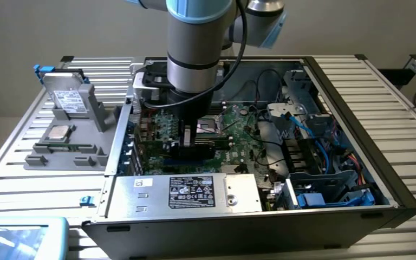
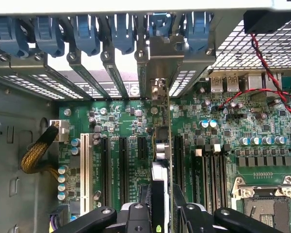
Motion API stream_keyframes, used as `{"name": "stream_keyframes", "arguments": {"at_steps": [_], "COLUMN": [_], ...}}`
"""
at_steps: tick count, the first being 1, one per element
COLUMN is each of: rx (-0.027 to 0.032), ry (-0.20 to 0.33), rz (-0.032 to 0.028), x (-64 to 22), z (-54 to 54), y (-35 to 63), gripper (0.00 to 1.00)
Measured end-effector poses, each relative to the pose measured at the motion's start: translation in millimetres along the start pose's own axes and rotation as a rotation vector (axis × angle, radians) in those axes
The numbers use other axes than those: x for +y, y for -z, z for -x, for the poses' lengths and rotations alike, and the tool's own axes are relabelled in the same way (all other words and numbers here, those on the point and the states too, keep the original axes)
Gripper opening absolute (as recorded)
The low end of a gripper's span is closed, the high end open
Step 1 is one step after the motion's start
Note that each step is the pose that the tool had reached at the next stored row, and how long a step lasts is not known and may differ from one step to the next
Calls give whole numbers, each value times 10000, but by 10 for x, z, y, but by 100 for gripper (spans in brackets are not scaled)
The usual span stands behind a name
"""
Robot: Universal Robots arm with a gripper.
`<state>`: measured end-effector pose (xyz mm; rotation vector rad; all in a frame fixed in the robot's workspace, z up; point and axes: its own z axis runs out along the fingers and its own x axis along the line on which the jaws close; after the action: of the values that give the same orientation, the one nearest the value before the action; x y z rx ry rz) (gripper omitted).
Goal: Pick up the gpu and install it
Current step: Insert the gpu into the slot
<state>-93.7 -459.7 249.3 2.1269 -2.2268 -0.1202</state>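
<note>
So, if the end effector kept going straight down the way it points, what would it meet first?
Likely the motherboard, by way of the gpu clamped in the end effector; the depth is unclear.

The grey robot arm (image 1: 193, 65) hides most of the green, black-coolered gpu card (image 1: 197, 152) mid-frame in the exterior view; the black label (image 1: 191, 192) on the silver metal box (image 1: 246, 199) is too small to read.

A silver-grey arm (image 1: 193, 54) with light blue joint caps, a black cable (image 1: 244, 32) and a black, screw-studded hand (image 2: 157, 218).
</note>
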Motion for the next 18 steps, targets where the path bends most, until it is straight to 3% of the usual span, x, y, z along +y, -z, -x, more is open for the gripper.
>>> {"name": "stream_keyframes", "arguments": {"at_steps": [18], "rx": [1], "ry": [1], "rz": [1], "x": [19], "z": [-2], "y": [-16], "gripper": [28]}}
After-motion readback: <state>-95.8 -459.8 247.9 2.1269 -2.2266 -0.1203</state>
